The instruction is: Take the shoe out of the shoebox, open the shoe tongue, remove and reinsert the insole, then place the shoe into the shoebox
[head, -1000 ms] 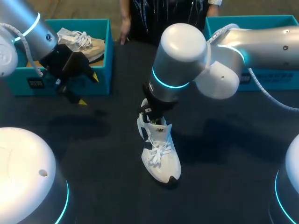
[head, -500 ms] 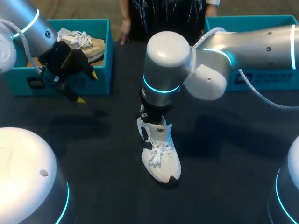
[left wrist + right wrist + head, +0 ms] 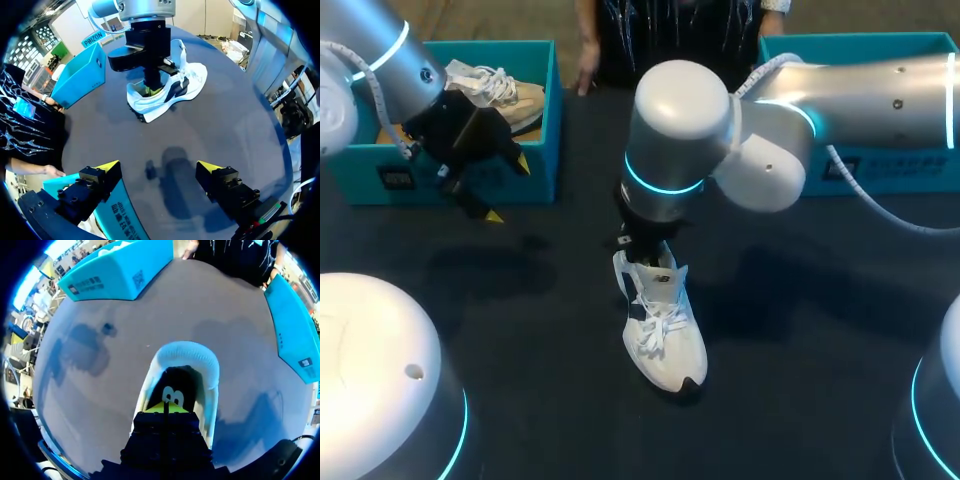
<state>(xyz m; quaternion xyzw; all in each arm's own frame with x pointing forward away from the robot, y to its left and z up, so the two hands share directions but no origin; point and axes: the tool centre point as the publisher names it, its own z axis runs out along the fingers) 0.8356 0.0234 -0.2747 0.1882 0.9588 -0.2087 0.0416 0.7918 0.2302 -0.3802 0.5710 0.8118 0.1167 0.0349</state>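
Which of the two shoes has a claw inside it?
The white shoe out on the table: the right claw dips into its opening. The other shoe lies in the teal shoebox at the left, no claw in it.

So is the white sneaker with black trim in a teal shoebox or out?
Out. The white sneaker stands upright on the dark table between the teal shoeboxes, right gripper tips inside its opening.
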